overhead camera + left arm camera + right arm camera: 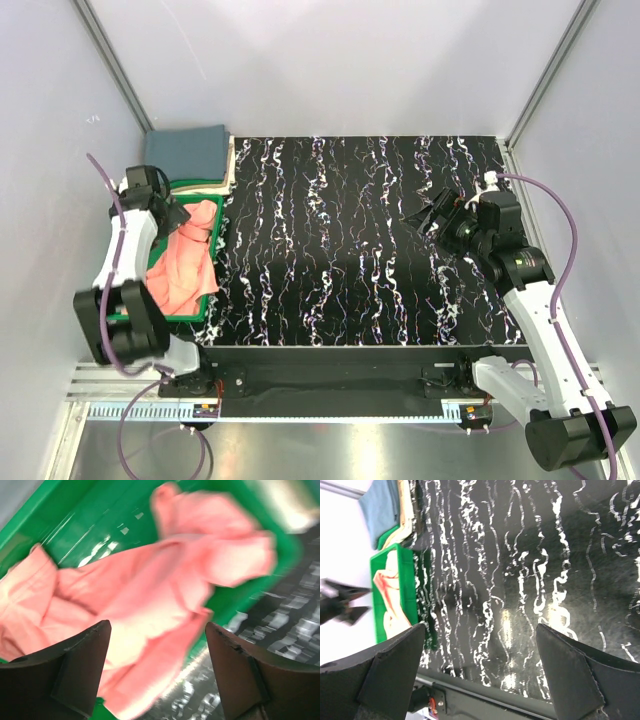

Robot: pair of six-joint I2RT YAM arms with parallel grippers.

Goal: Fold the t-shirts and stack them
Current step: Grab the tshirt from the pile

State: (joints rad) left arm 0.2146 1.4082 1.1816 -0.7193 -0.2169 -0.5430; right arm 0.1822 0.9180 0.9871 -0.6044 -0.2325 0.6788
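A crumpled salmon-pink t-shirt point(188, 262) lies in the green tray point(213, 288) at the table's left edge; it fills the left wrist view point(150, 595) and shows small in the right wrist view point(390, 597). A folded slate blue-grey t-shirt point(187, 148) lies at the back left corner, on lighter folded cloth. My left gripper point(182, 213) hovers open just above the pink shirt, holding nothing. My right gripper point(428, 216) is open and empty over the right part of the black marbled table point(340, 240).
The green tray's rim point(280, 565) borders the table's left side. White walls close in on left, back and right. The table's front edge with a black rail point(485, 700) is near my right gripper's view.
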